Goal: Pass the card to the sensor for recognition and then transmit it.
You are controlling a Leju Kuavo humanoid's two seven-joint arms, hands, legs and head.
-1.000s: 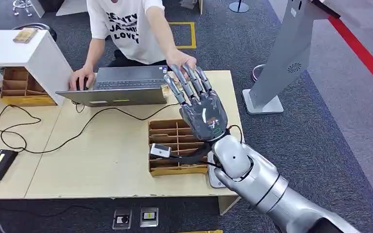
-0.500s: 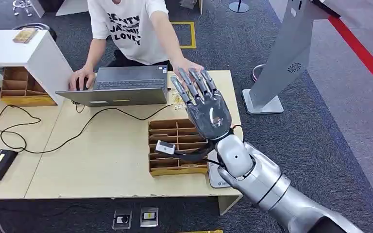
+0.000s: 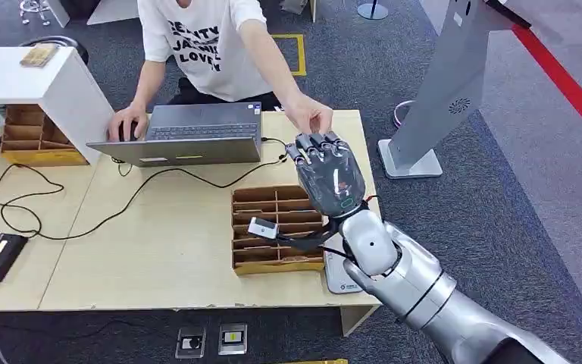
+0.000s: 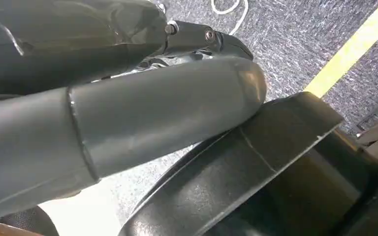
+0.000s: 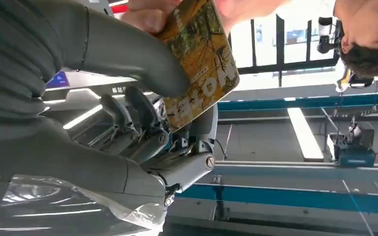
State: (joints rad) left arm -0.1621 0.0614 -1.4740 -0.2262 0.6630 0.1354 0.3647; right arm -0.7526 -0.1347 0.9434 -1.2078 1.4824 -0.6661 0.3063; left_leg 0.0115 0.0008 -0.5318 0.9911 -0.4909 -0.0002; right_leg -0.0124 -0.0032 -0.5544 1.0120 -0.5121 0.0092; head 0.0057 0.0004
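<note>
Desk (image 3: 159, 250): occupies the left and centre of the head view; carries a laptop (image 3: 189, 133), a wooden divider tray (image 3: 273, 227) and a pale flat pad (image 3: 341, 279) at its lower right edge. That pad may be the sensor; this cannot be confirmed.
Person (image 3: 204, 45): seated at the top of the head view, one hand on the mouse beside the laptop, the other hand (image 3: 311, 115) extended to the robot's fingertips.
Right hand (image 3: 326, 168): raised at centre frame, back toward the camera, fingers curled. In the right wrist view the thumb (image 5: 128, 49) and fingers (image 5: 142, 118) close on the card (image 5: 202, 59).
Card: upper centre of the right wrist view, yellow printed face, also pinched by the person's fingers at its far edge.
Left hand (image 4: 103, 113): hangs beside the body, open.
Risk 1: both parties hold the card. Withdrawal before the person lets go could pull it askew or out of the grasp.
Risk 2: the thumb contacts the card near one edge. A shallow grasp may pivot during travel toward the sensor.
Risk 3: a dropped card could fall into the divider tray or off the desk edge.
</note>
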